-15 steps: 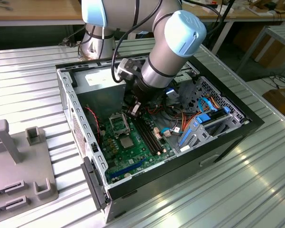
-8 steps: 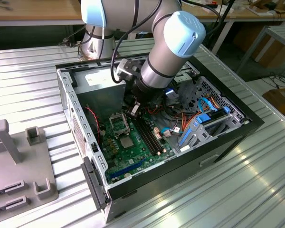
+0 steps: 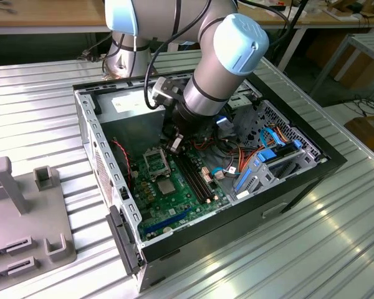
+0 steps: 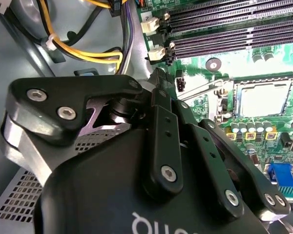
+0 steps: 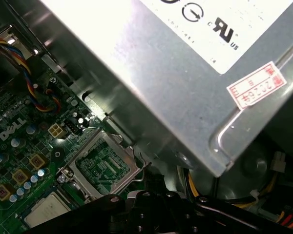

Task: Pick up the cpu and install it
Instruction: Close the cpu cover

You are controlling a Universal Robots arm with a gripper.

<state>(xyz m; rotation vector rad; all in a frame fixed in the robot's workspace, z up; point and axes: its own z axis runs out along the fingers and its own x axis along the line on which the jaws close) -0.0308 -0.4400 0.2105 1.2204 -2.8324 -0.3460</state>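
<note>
Sitting at the exterior view's left on the ribbed metal table (image 3: 37, 118), a grey fixture (image 3: 25, 218) is well apart from the rest. Next comes the open PC case (image 3: 112, 205), with the green board (image 3: 174, 199) on its floor. The socket (image 3: 156, 163) is open. The cpu (image 3: 166, 187) lies flat in the socket, just at 6 o'clock of its raised metal frame. The gripper (image 3: 174, 147) hangs near the frame at its 2 o'clock, above the board and apart from the cpu. The gripper is shut; the cpu is not in it. The memory slots (image 3: 196, 177) run at 3 o'clock of the cpu. Blue cables (image 3: 268, 156) are at the case's far right.

The first wrist view has the socket (image 5: 105, 165), the cpu (image 5: 46, 209) and the power supply (image 5: 185, 73). The second wrist view has the gripper body (image 4: 151, 161), the cpu (image 4: 261, 100) and the slots (image 4: 234, 29).
</note>
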